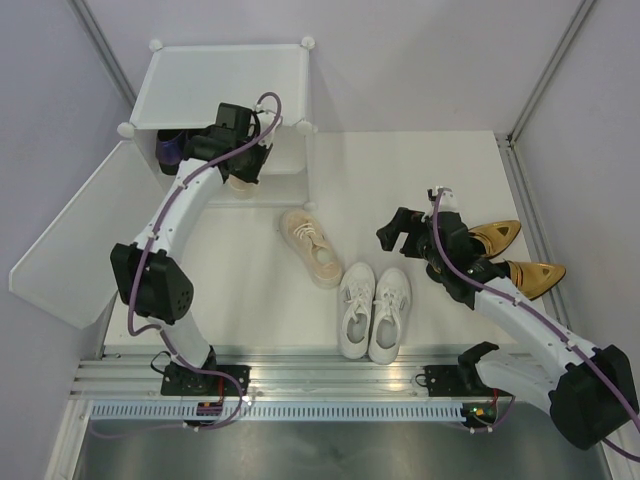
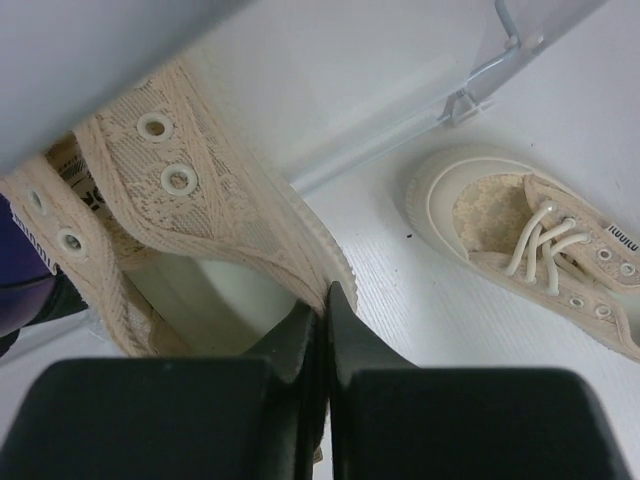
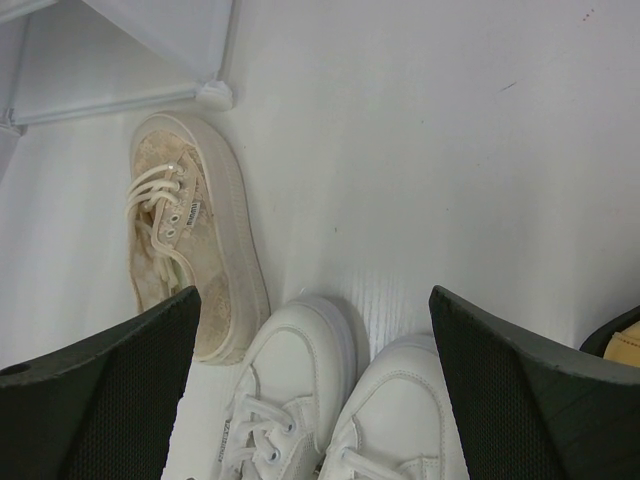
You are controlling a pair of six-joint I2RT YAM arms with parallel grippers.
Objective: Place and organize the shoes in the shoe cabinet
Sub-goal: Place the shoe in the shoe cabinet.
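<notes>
My left gripper (image 1: 243,172) is at the open front of the white shoe cabinet (image 1: 225,85), shut on the collar of a beige lace-up sneaker (image 2: 200,210); the pinch (image 2: 325,305) shows in the left wrist view. The other beige sneaker (image 1: 311,246) lies on the table, also in the left wrist view (image 2: 530,240) and the right wrist view (image 3: 190,250). Purple loafers (image 1: 172,148) sit inside the cabinet. The white sneakers (image 1: 374,310) stand side by side near the front. My right gripper (image 1: 405,232) is open and empty above the table, with the white sneakers (image 3: 330,410) below it. The gold heels (image 1: 515,252) lie behind the right arm.
The cabinet's white door panel (image 1: 75,240) hangs open to the left, over the table's left edge. A cabinet corner connector (image 3: 215,95) shows beyond the beige sneaker. Grey walls close in both sides, and the aluminium rail (image 1: 330,380) runs along the near edge.
</notes>
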